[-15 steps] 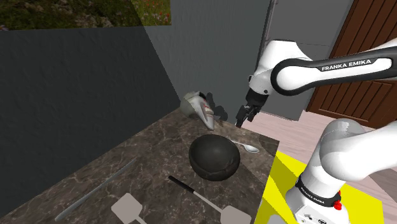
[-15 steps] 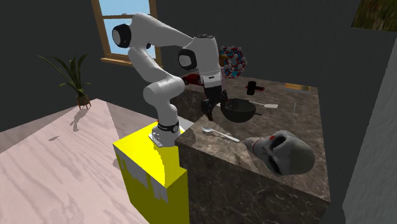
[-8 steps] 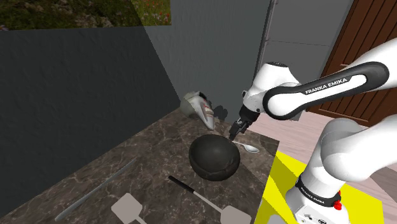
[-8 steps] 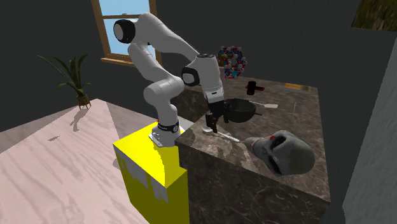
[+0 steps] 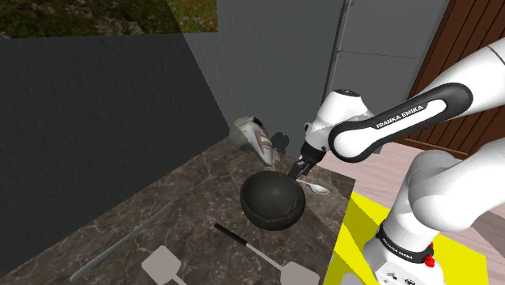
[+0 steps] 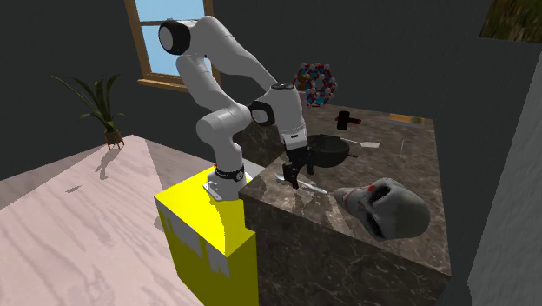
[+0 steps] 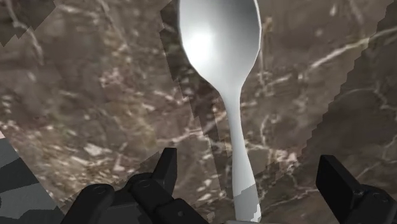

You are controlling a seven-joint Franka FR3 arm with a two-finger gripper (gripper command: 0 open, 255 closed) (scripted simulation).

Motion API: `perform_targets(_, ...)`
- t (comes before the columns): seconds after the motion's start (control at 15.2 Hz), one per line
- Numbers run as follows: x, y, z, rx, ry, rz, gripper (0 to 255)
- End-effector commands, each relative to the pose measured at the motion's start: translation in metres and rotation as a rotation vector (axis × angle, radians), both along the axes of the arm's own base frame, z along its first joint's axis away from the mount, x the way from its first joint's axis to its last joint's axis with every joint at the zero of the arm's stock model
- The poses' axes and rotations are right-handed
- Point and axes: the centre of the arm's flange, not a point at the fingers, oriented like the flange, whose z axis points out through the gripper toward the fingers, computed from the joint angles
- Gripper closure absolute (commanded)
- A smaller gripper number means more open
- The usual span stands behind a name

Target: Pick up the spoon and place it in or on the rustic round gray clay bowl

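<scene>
Shoulder view: the white arm bends down from the right of the frame, and its black gripper point(image 5: 296, 169) hangs low over a brown marble counter point(image 5: 186, 202), a little right of centre, at the handle end of a silver spoon point(image 5: 316, 189). The spoon lies flat on the stone near the counter's right edge, just beside a dark round bowl point(image 5: 273, 200) at the frame's centre. A grey skull point(image 5: 252, 136) lies on its side above the bowl, a black-handled spatula point(image 5: 267, 257) rests on the counter toward the lower edge, and the yellow stand point(image 5: 356, 235) sits at lower right. Second exterior view: the arm rises from the stand point(image 6: 208, 226) at centre and folds over the counter's near corner; the gripper point(image 6: 294, 176) points down at the spoon point(image 6: 309, 185), which lies between the bowl point(image 6: 326, 152) above it and the skull point(image 6: 386, 207) to the lower right — apart from both. Wrist view: the hand is open, its fingers point(image 7: 167, 170) standing wide apart; the spoon point(image 7: 224, 57) lies on the marble with its handle running between them, touching neither — nothing is gripped.
</scene>
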Motion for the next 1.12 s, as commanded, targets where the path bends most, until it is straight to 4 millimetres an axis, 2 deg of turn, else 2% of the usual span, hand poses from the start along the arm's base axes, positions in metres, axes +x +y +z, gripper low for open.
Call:
perform_targets(0.0, 0.000, 0.000, 0.000, 0.000, 0.000, 0.000, 0)
perform_targets(0.2, 0.000, 0.000, 0.000, 0.000, 0.000, 0.000, 0)
perform_targets(0.26, 0.000, 0.000, 0.000, 0.000, 0.000, 0.000, 255)
perform_targets(0.86, 0.000, 0.000, 0.000, 0.000, 0.000, 0.000, 255)
perform_targets(1.06, 0.000, 0.000, 0.015, 0.000, 0.000, 0.000, 255)
